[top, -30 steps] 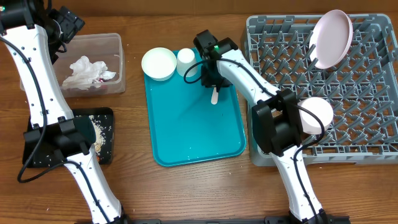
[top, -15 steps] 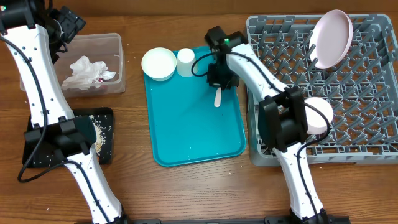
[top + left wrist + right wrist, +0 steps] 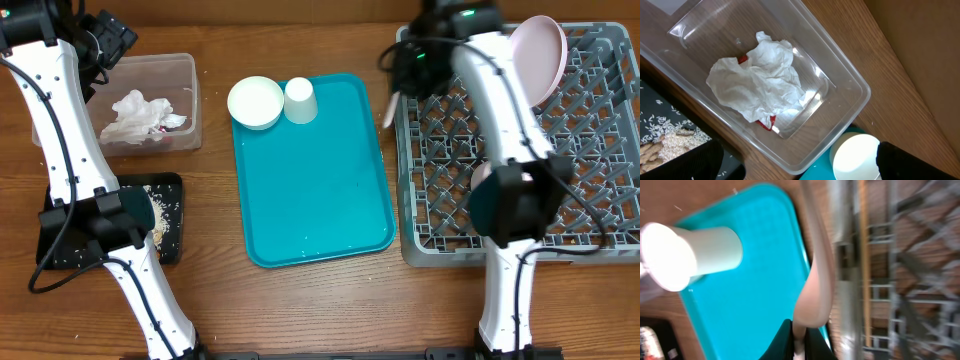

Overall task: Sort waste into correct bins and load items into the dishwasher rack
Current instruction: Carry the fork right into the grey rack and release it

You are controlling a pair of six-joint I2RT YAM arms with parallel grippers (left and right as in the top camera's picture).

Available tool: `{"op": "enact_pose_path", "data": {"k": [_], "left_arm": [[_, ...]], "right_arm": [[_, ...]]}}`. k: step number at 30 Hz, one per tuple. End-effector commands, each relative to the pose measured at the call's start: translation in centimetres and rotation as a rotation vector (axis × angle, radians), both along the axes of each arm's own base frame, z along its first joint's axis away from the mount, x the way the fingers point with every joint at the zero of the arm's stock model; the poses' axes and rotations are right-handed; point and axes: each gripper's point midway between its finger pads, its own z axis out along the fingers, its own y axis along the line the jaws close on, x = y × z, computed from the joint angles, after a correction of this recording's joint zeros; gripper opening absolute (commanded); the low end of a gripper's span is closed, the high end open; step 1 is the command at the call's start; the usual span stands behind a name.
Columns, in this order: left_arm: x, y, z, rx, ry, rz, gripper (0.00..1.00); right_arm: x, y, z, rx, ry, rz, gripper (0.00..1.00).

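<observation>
Pinching the pale pink spoon in our right gripper [image 3: 799,341], we hold it at ten o'clock of the rack [image 3: 592,192]; our left gripper [image 3: 106,38] stands spread.

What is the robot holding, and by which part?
The right gripper pinches the pale pink spoon by one end; which end is blurred. The left gripper holds nothing.

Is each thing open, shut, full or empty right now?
Left gripper: open.
Right gripper: shut on the spoon.
Clear tub: holds crumpled napkins.
Black tray: scattered rice in it.
Pink plate: propped upright in the rack.
Bowl: upright, empty.
Cup: standing beside the bowl.
</observation>
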Motion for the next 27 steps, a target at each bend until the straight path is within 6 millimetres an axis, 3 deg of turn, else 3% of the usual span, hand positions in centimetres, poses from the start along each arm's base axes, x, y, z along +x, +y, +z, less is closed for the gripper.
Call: {"op": "enact_pose_path", "data": {"k": [1, 4, 8, 11, 16, 20, 23, 25, 27], "left_arm": [[0.0, -0.3, 0.0, 0.004, 0.003, 0.0, 1.0], [0.0, -0.3, 0.0, 0.004, 0.002, 0.0, 1.0], [0.0, -0.3, 0.0, 0.004, 0.003, 0.0, 1.0], [0.0, -0.3, 0.0, 0.004, 0.002, 0.0, 1.0], [0.0, -0.3, 0.0, 0.004, 0.003, -0.001, 1.0], [0.0, -0.3, 0.0, 0.004, 0.002, -0.001, 1.0], [0.0, -0.4, 0.0, 0.004, 0.003, -0.001, 1.0], [0.0, -0.4, 0.0, 0.004, 0.003, -0.001, 1.0], [0.0, -0.3, 0.0, 0.004, 0.002, -0.001, 1.0]], "right_arm": [[0.6, -1.3, 4.2, 0.07, -0.113, 0.028, 0.04], [1.4, -3.5, 5.1, 0.054, -0.166, 0.032, 0.04], [1.8, -6.3, 4.6, -0.029, -0.196, 0.071, 0.04], [1.9, -7.3, 4.1, -0.093, -0.198, 0.076, 0.04], [2.0, -6.5, 2.1, -0.097, -0.158, 0.097, 0.05], [2.0, -5.0, 1.0, -0.095, -0.138, 0.128, 0.12], [2.1, -4.0, 1.0, -0.093, -0.149, 0.146, 0.27], [2.0, -3.6, 1.0, -0.091, -0.15, 0.15, 0.6], [2.1, -3.6, 1.0, -0.087, -0.147, 0.137, 0.67]]}}
